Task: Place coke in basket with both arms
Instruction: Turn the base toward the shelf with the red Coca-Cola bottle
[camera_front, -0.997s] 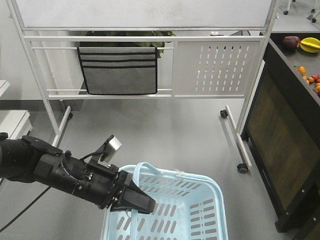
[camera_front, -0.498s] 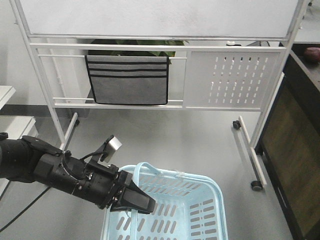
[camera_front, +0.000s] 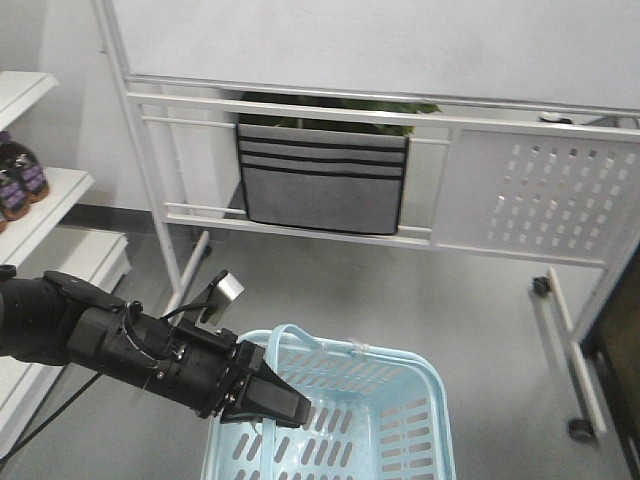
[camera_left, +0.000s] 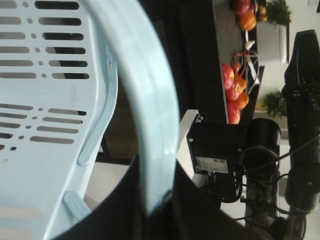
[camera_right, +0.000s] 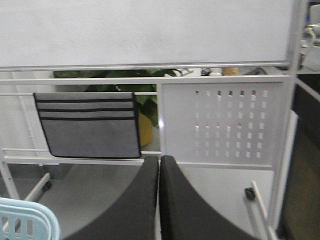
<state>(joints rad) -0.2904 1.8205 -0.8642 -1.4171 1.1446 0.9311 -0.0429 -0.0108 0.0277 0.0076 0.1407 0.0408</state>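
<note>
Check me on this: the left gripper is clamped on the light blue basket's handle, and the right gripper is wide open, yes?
Not quite. The left gripper is clamped on the basket handle, but the right gripper is shut, its fingers pressed together on nothing, as the right wrist view shows.

The front-facing camera rides high on the robot, tipped forward and down over the black left arm (camera_front: 100, 340) and the light blue slotted plastic basket (camera_front: 425, 362), with the white metal rolling frame (camera_front: 470, 190) and its grey fabric pocket organiser (camera_front: 320, 185) well beyond. Left wrist view is jammed right up close, sighting along the left jaws onto the basket's handle, slotted wall filling its left half. Right wrist view looks level over the right jaws at that same frame and organiser, a basket corner at lower left.
</note>
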